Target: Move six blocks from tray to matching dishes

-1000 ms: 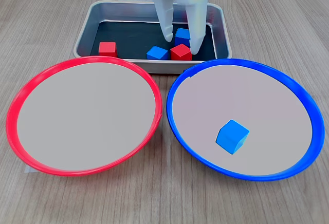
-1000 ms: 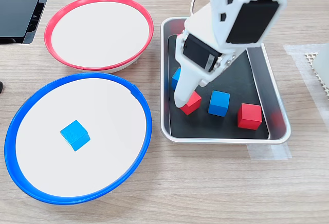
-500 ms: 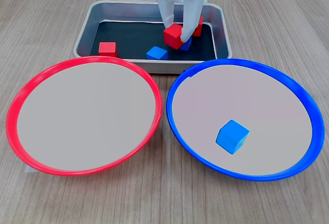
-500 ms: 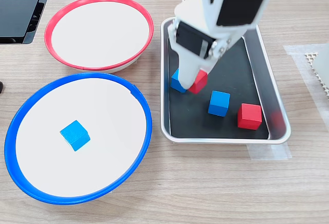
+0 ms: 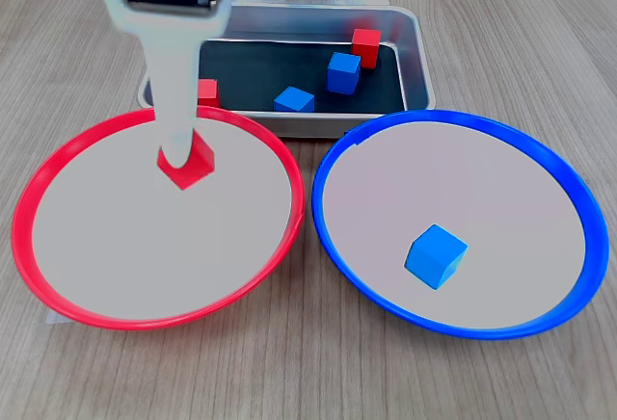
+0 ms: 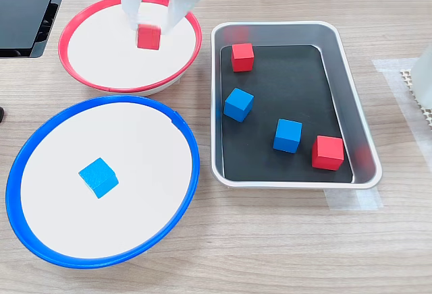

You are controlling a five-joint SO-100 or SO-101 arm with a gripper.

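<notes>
You are working on a pale wood-grain desk (image 6: 270,240). Count six cubes: three red, three blue, all matte and equal in size. The tray (image 6: 361,139) holds two red and two blue. One blue cube (image 6: 98,177) lies in the blue-rimmed dish (image 6: 192,172). The end effector (image 6: 150,32) is closed on the held red cube (image 6: 148,37) over the red-rimmed dish (image 6: 88,86).

Wood-grain tabletop (image 5: 308,372) filled both exterior views. Black flat item (image 6: 27,11) sat at top-left corner of second exterior view, partly cut off. White perforated mat (image 6: 418,88) lay at its right edge, w/ clear tape (image 6: 354,199) stuck nearby.
</notes>
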